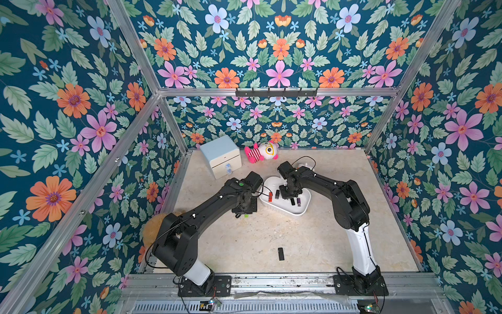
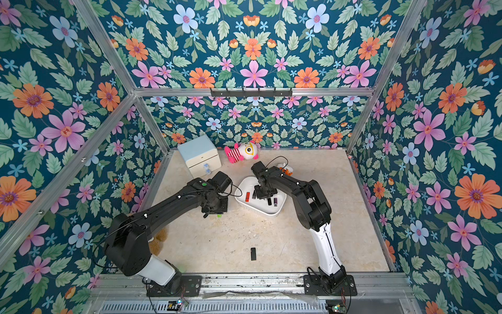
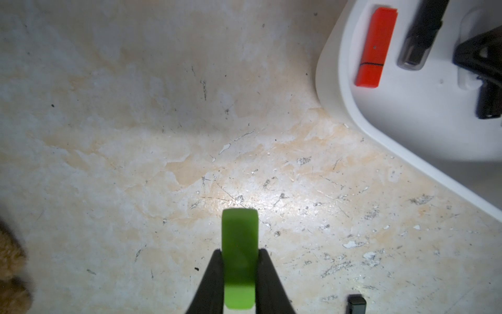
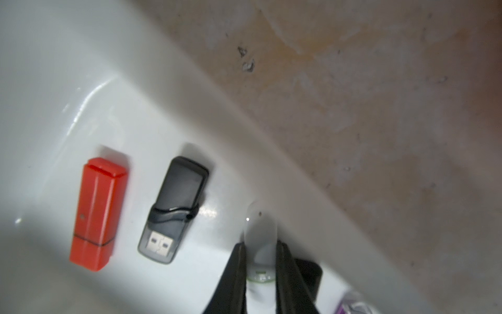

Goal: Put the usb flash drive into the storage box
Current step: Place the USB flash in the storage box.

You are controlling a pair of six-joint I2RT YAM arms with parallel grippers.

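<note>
Left tool point(image 3: 239, 251) pinches green plastic flash drive point(image 3: 239, 233), just beside white glossy rounded plastic storage box point(image 3: 334, 89). Right tool point(image 4: 260, 244) pinches pale translucent flash drive point(image 4: 260, 225), over box.

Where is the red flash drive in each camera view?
Top view: red flash drive in the storage box, at its left-arm end.
Top view: red flash drive, same spot.
Left wrist: red flash drive on box floor.
Right wrist: red flash drive on box floor.
Shared landmark: black flash drive alongside it.
</note>
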